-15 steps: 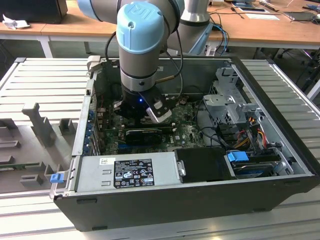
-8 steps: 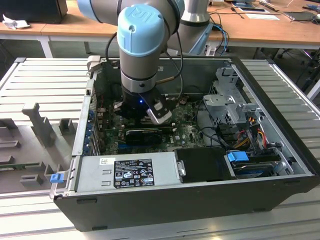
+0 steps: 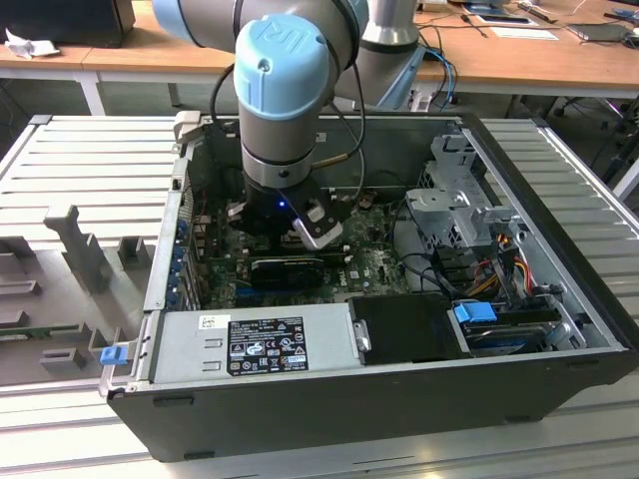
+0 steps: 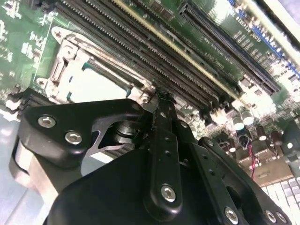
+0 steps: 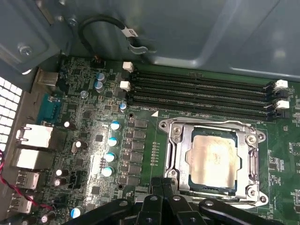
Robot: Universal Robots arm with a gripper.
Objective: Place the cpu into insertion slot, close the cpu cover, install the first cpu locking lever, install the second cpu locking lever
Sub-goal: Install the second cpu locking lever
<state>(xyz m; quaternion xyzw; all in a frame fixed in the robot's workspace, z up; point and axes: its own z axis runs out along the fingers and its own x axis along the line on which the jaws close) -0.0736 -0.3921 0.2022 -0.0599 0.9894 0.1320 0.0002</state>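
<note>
Inside open computer case (image 3: 399, 399); ribbed metal table (image 3: 90, 170)

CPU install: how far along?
Done: the cpu sits in the insertion slot, and the cpu cover lies closed around it. In hand: the gripper is down at the socket's edge, on the motherboard. Left: I can't tell whether either locking lever is latched.

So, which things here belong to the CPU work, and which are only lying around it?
Part of the job:
- cpu, seated in the insertion slot
- cpu cover, lying closed around the chip
- gripper, close beside the socket

Only lying about:
- memory slots
- power supply
- drive cage
- grey fixture blocks outside the case
</note>
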